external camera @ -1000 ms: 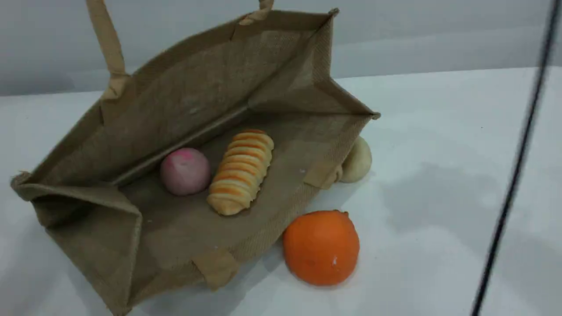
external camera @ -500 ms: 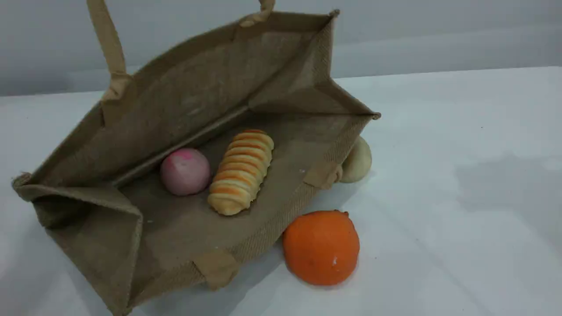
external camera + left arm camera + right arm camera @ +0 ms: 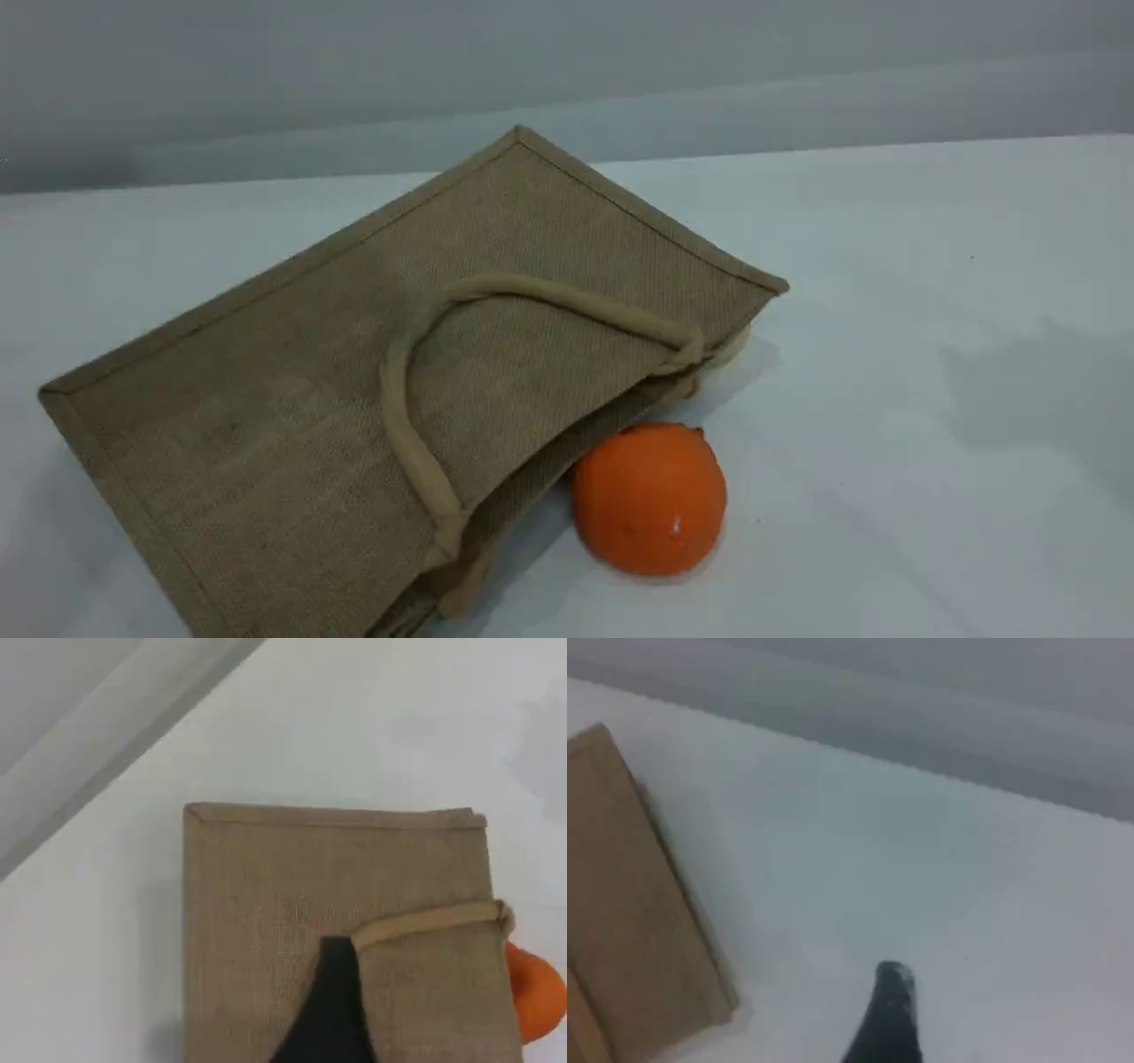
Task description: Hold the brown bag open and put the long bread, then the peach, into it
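Observation:
The brown bag [image 3: 372,372] lies collapsed flat on the white table, its upper side down over its mouth. One beige handle [image 3: 532,292] loops loosely across the top of it. The long bread and the peach are hidden under the bag's fabric. In the left wrist view my left gripper [image 3: 333,1001] hangs above the bag [image 3: 266,921], a dark fingertip near the handle [image 3: 425,921], open and holding nothing. My right gripper [image 3: 890,1014] is open over bare table, to the right of the bag's corner [image 3: 629,930]. Neither arm shows in the scene view.
A bright orange fruit [image 3: 648,498] rests against the bag's near right edge, also seen as an orange fruit [image 3: 536,997] in the left wrist view. A pale sliver [image 3: 737,341] peeks out at the bag's right corner. White table [image 3: 930,399] stretches to the right.
The bag's raised side and handle dropped, and the bag fell shut over the long bread and the peach. The handle that was held up now lies loose on it.

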Controlling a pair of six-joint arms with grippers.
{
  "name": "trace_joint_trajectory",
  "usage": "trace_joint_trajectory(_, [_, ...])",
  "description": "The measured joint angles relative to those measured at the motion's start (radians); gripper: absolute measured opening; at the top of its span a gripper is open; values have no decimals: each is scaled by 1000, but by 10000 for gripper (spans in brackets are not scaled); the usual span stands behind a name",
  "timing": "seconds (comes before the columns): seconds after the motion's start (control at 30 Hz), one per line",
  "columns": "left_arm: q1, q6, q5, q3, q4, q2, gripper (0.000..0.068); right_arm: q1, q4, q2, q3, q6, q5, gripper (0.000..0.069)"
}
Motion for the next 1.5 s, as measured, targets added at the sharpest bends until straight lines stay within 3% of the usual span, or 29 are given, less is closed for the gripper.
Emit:
trace_joint_trajectory(0.27, [0, -190, 47, 0, 172, -191, 584, 0, 1, -182, -141, 0, 244, 573])
trace_joint_trajectory(0.43, [0, -327, 81, 0, 264, -330, 584, 4, 32, -334, -162, 0, 399, 573])
trace_joint_trajectory(0.63, [0, -447, 77, 39, 294, -492, 584, 5, 119, -541, -161, 0, 528, 573])
trace_joint_trajectory(1.0, [0, -478, 76, 302, 294, -862, 584, 5, 224, -919, -160, 26, 556, 573])
trace_joint_trajectory(1.27, [0, -477, 76, 594, 294, -1211, 584, 5, 238, -1125, -33, 8, 554, 573])
trace_joint_trajectory(1.5, [0, -465, 76, 818, 294, -1478, 584, 5, 235, -1295, 209, -48, 553, 573])
